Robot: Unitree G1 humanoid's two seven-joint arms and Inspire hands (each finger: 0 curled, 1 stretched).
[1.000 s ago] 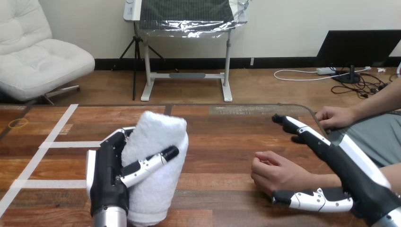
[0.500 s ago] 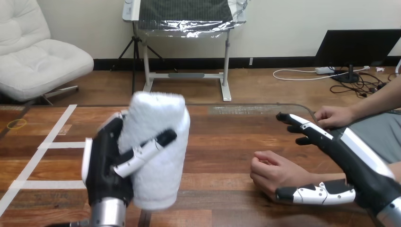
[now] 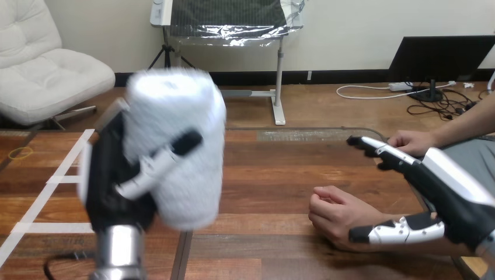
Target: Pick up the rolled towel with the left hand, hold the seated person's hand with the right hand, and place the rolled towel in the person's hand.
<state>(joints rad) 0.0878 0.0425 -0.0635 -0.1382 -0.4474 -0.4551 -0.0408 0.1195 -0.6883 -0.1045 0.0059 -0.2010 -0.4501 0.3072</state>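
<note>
Much higher, left hand (image 3: 114, 181) clasps rolled towel (image 3: 181, 116); right hand (image 3: 449, 198) fingers (image 3: 390, 154) straight beside person's hand (image 3: 335, 213).

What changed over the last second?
The left hand, shut on the rolled towel, raised it well above the table. The right hand drifted slightly right, fingers straight, thumb beside the person's hand. The person's hand stayed loosely curled on the table; grip on the towel unchanged.
</note>
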